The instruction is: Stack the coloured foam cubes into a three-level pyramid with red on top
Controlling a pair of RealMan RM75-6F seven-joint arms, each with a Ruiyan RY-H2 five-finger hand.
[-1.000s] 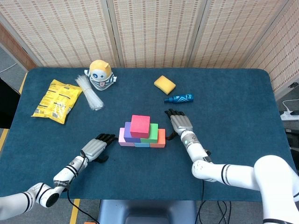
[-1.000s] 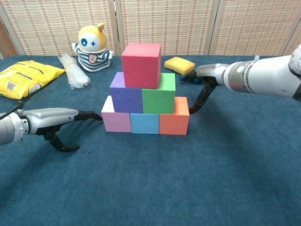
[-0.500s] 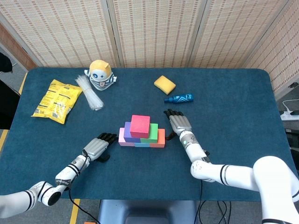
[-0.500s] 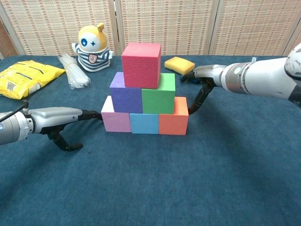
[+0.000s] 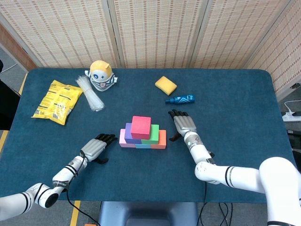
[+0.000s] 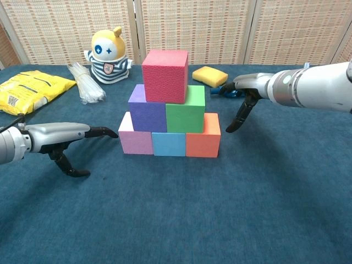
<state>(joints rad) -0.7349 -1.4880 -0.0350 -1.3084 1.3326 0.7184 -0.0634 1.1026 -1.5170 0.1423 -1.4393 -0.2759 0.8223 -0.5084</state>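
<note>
Here, mid-frame, the red cube (image 6: 165,76) caps the pyramid (image 5: 142,133); both views show the left hand (image 6: 60,136) and right hand (image 6: 248,89) spread wide, empty, flanking it

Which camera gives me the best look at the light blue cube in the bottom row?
The chest view: the light blue cube shows its whole front face between pink and orange. The head view shows only a thin sliver under the upper cubes.

A yellow snack bag (image 5: 57,101), zip ties (image 5: 90,93), a toy figure (image 5: 101,75), a sponge (image 5: 165,85) and a blue bottle (image 5: 181,99) lie on the table (image 5: 235,103).
</note>
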